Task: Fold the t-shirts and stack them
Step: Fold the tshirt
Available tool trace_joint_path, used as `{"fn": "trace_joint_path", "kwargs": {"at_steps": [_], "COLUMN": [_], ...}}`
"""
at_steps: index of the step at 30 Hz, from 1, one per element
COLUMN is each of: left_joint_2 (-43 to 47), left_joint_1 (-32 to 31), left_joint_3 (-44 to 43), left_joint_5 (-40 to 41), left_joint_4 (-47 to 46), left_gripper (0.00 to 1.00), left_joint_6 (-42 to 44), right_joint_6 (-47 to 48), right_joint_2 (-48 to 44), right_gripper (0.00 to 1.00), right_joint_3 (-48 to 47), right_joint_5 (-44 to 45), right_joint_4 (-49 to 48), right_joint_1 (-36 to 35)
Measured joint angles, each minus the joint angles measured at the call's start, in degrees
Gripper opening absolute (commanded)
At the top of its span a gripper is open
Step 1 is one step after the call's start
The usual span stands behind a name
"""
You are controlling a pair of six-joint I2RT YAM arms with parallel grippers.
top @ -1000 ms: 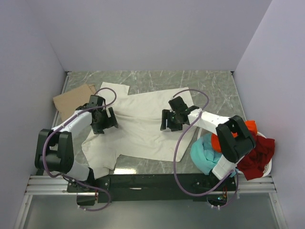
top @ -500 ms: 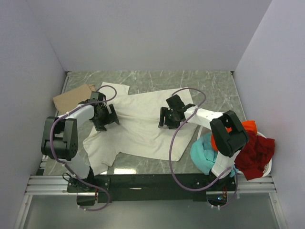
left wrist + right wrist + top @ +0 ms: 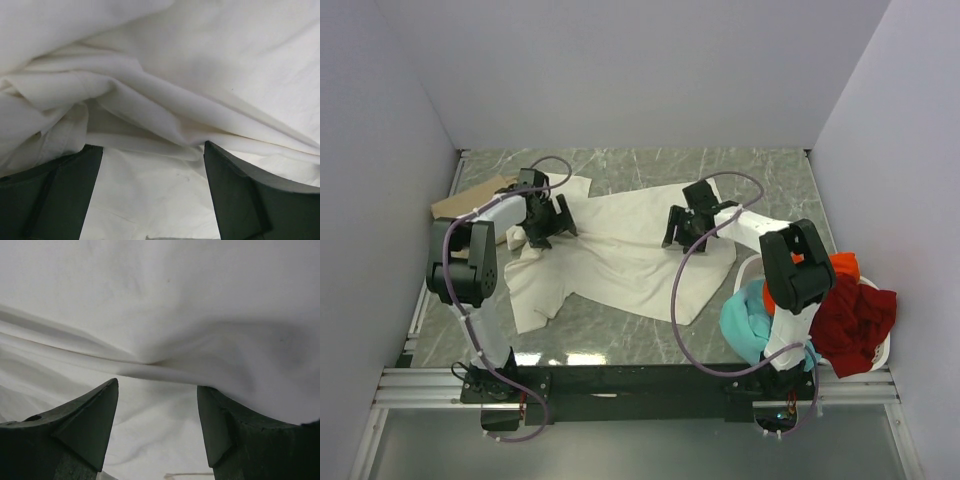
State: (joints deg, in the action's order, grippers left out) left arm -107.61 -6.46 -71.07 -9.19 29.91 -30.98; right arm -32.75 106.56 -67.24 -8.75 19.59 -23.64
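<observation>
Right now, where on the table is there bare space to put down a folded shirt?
Bare table runs along the back wall beyond the cream-white shirt, widest at the far right corner. A narrower strip lies between that shirt and the near edge. Crowded: far left by the tan shirt, near right by the full basket.

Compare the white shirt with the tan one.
The white shirt lies rumpled across mid-table; the tan shirt lies flat at the far-left edge. The white shirt shows far more cloth than the tan shirt. The left gripper and right gripper hang over the white shirt, neither over the tan shirt. Both lie on the table.
</observation>
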Motion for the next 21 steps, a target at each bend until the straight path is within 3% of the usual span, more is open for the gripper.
{"fn": "trace_joint_path", "kwargs": {"at_steps": [6, 13, 16, 21], "left_joint_2": [-3.3, -0.3, 8.3, 31.8], "left_joint_1": [-0.9, -2.6, -3.4, -4.5], "left_joint_3": [-5.1, -3.9, 0.4, 13.0], "left_joint_5": [0.7, 5.6, 12.4, 23.1], "left_joint_4": [0.3, 0.4, 1.6, 2.3], "left_gripper": [0.89, 0.89, 0.9, 0.91], "left_joint_6": [1.4, 2.6, 0.9, -6.8], "right_joint_6": [1.6, 3.1, 3.3, 3.2], "right_joint_2": [3.4, 5.5, 5.5, 4.9], "right_gripper": [0.71, 0.71, 0.71, 0.71], "right_joint_3": [-5.1, -8.6, -8.6, -7.9], "right_joint_5": [-0.2, -0.1, -0.2, -0.3], "right_joint_4": [2.5, 4.7, 4.9, 4.9], "right_joint_1": [2.3, 2.7, 2.7, 2.7]}}
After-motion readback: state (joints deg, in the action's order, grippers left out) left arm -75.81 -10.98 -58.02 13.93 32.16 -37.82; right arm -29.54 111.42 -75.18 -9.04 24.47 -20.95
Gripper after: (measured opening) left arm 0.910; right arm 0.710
